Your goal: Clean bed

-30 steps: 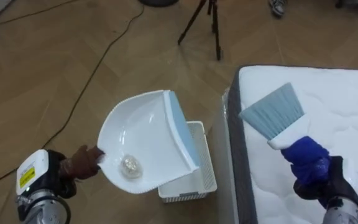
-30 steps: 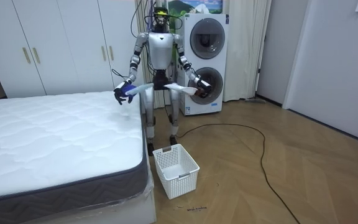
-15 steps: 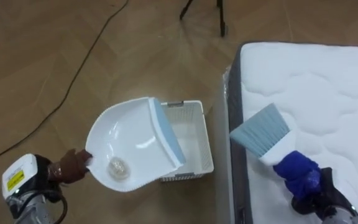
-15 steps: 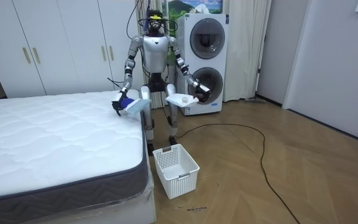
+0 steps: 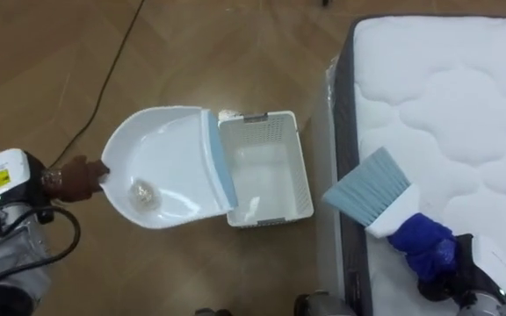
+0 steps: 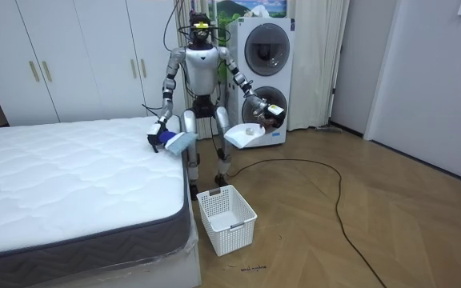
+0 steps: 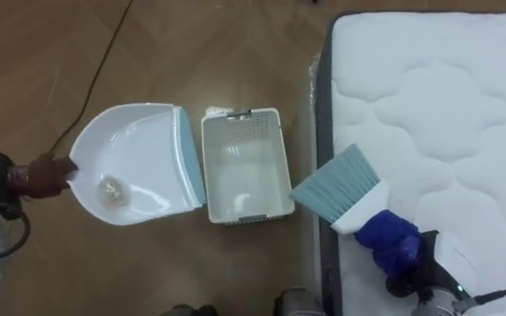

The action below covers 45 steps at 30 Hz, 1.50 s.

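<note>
Having shifted a little, left hand (image 5: 75, 178) (clenched on it) holds dustpan (image 5: 165, 167) at 9 o'clock of basket (image 5: 257, 118); right hand (image 5: 424, 246) grips brush (image 5: 367, 189).

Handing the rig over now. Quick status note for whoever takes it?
Left hand: shut on the dustpan handle, pan held roughly level, its lip at the rim of the basket on the floor by the bed.
Right hand: shut on the brush, bristles at the mattress edge.
Done: a crumpled scrap lies in the pan.
Left: tip it into the basket; possibly more sweeping.
</note>
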### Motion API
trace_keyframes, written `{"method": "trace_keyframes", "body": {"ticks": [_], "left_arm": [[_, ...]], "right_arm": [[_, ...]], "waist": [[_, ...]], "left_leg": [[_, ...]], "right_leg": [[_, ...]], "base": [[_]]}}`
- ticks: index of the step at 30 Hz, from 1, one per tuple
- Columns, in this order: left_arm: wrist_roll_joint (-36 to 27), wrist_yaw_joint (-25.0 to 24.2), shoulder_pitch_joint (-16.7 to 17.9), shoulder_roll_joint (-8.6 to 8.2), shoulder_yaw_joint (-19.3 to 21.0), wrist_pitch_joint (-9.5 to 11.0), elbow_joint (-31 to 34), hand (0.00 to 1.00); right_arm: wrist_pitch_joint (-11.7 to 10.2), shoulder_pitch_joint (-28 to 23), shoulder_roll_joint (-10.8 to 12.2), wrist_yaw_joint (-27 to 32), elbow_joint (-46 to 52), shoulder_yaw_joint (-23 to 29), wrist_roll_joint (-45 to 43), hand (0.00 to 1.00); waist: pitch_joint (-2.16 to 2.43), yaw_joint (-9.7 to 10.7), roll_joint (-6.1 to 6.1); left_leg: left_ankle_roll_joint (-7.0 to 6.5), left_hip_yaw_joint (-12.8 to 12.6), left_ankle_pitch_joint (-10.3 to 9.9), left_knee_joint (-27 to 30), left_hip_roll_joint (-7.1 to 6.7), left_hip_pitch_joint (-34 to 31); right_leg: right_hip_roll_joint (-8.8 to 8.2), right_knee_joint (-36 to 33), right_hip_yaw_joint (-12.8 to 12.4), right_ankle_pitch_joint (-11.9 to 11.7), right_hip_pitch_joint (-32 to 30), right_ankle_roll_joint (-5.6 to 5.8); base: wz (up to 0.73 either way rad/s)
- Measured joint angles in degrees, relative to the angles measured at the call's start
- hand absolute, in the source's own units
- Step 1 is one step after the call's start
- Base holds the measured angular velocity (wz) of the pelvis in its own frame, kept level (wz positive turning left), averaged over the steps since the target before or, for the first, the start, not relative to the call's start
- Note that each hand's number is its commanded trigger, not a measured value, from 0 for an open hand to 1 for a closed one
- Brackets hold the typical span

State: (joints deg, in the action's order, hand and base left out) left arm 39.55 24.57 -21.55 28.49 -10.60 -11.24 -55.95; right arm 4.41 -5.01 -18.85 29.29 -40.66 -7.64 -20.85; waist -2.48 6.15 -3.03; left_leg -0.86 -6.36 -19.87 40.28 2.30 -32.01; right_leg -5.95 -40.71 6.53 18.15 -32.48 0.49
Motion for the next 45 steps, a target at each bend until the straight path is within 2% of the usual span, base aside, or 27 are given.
{"method": "trace_keyframes", "body": {"ticks": [3,6,9,12,14,18,21,23,24,26,29,31,36,38,42,45], "left_arm": [[1.47,-0.05,-0.89,0.72,-1.6,-1.18,-0.32,1.0],[1.66,-0.24,-1.73,1.82,-3.2,-1.56,-0.38,1.0],[2.26,-0.41,-2.63,3.52,-3.2,-2.04,-0.38,1.0],[3.0,-0.52,-3.31,6.05,-3.23,-2.14,-0.39,1.0],[3.78,-0.55,-3.48,6.81,-3.23,-2.25,-0.39,1.0],[5.21,-2.06,-3.87,7.44,-3.24,-2.56,-0.39,1.0],[5.69,-4.42,-3.87,7.49,-3.28,-3.27,-0.62,1.0],[6.29,-5.75,-3.87,7.49,-3.46,-4.27,-1.63,1.0],[6.31,-6.16,-3.87,7.49,-3.5,-4.7,-1.69,1.0],[6.3,-7.3,-3.88,7.91,-3.49,-5.5,-2.21,1.0],[6.2,-8.3,-5.23,8.63,-3.62,-5.57,-3.07,1.0],[6.19,-9.08,-6.49,8.88,-3.67,-6.08,-3.75,1.0],[6.08,-9.21,-8.01,9.41,-4.69,-6.1,-4.6,1.0],[6.0,-10.02,-8.67,9.59,-5.36,-6.17,-6.05,1.0],[4.68,-10.96,-9.64,9.78,-5.37,-6.19,-6.54,1.0],[1.68,-11.53,-9.98,10.74,-5.37,-6.19,-7.13,1.0]], "right_arm": [[-0.06,-0.1,-0.01,0.82,0.41,-0.02,0.0,0.0],[-0.08,-0.33,-0.02,2.05,1.11,-0.13,0.03,0.0],[-0.14,-0.34,-0.01,2.9,2.45,-0.13,-0.11,0.0],[-0.26,-0.54,0.0,3.02,3.54,-0.26,-0.6,0.0],[-0.26,-0.58,-0.01,3.04,3.94,-0.27,-0.66,0.0],[-0.06,-0.58,-0.02,3.01,4.41,0.0,-0.71,0.0],[0.46,-0.61,-0.16,3.06,4.91,0.05,-0.71,0.0],[0.66,-0.75,-0.93,3.09,5.58,0.03,-1.24,0.0],[0.66,-0.77,-1.05,3.12,5.59,0.03,-1.39,0.0],[0.67,-0.91,-1.13,3.58,5.99,-0.05,-2.17,0.0],[0.88,-1.85,-1.4,4.32,7.85,0.03,-2.29,0.0],[0.93,-1.87,-1.45,4.55,8.0,0.02,-2.59,0.0],[0.96,-1.88,-2.08,4.71,9.26,0.09,-4.19,0.0],[0.85,-1.79,-2.16,4.85,10.24,0.17,-5.31,0.0],[0.45,-1.73,-2.15,5.17,10.88,0.15,-6.52,0.0],[0.08,-1.73,-2.23,5.1,12.44,0.14,-6.59,0.0]], "waist": [[-0.24,0.16,-0.83],[-0.08,0.3,-1.4],[0.0,1.1,-1.95],[-0.01,1.58,-2.05],[-0.03,1.66,-2.08],[-0.12,1.58,-2.38],[-0.13,1.57,-3.15],[-0.13,1.61,-4.19],[-0.1,1.57,-4.33],[0.14,1.64,-5.11],[0.13,1.72,-6.31],[0.13,1.69,-6.58],[-0.15,2.31,-8.08],[-0.27,3.08,-8.96],[-0.25,3.33,-9.59],[-0.22,3.58,-10.19]], "left_leg": [[-0.01,-0.13,0.0,-0.11,0.04,-0.47],[-0.1,-0.27,0.05,-0.36,0.06,-1.18],[-0.36,-0.34,0.27,0.14,0.08,-2.77],[-0.36,-1.23,0.28,1.28,0.25,-3.32],[-0.37,-1.67,0.29,1.28,0.22,-3.34],[-0.75,-3.23,0.12,1.35,1.0,-3.22],[-0.92,-3.42,0.05,1.65,1.11,-3.14],[-0.93,-4.14,0.05,1.72,1.1,-2.91],[-0.93,-4.39,0.05,1.62,1.12,-2.72],[-0.93,-4.81,0.05,1.34,1.18,-2.22],[-0.93,-5.09,0.05,1.28,1.34,-2.13],[-0.93,-5.39,0.05,1.09,1.34,-1.78],[-0.95,-6.54,0.03,0.43,1.14,-0.87],[-1.11,-7.49,-0.06,-0.02,1.1,-0.24],[-1.11,-9.24,-0.06,-1.07,0.96,1.23],[-1.09,-11.02,-0.05,-1.86,1.0,1.82]], "right_leg": [[-0.05,-0.03,0.09,-0.01,-0.63,0.01],[-0.01,-0.14,-0.01,-0.04,-1.72,-0.05],[-0.09,-1.3,-0.05,-0.12,-3.43,-0.19],[-0.3,-2.36,-0.46,-0.11,-4.43,-0.18],[-0.67,-2.72,-0.46,-0.09,-4.62,-0.15],[-0.92,-2.93,-0.55,-0.06,-4.66,-0.1],[-0.92,-3.02,-0.53,-0.06,-4.63,-0.1],[-0.8,-3.14,-0.8,-0.06,-4.63,-0.11],[-0.8,-3.21,-1.01,-0.06,-4.63,-0.11],[-0.56,-3.19,-1.54,-0.06,-4.58,-0.11],[-0.35,-3.1,-1.8,-0.08,-4.6,-0.14],[-0.38,-3.17,-1.94,-0.08,-4.56,-0.14],[-0.98,-3.28,-1.98,-0.08,-4.56,-0.13],[-1.0,-3.51,-2.8,-0.03,-4.72,-0.06],[-0.93,-4.1,-4.39,0.13,-4.9,0.03],[-0.73,-4.35,-5.69,0.12,-5.73,0.0]], "base": [[0.0],[0.0],[0.0],[-0.05],[-0.06],[0.0],[0.0],[-0.06],[-0.11],[-0.13],[-0.06],[-0.06],[-0.09],[-0.16],[-0.2],[-0.25]]}}
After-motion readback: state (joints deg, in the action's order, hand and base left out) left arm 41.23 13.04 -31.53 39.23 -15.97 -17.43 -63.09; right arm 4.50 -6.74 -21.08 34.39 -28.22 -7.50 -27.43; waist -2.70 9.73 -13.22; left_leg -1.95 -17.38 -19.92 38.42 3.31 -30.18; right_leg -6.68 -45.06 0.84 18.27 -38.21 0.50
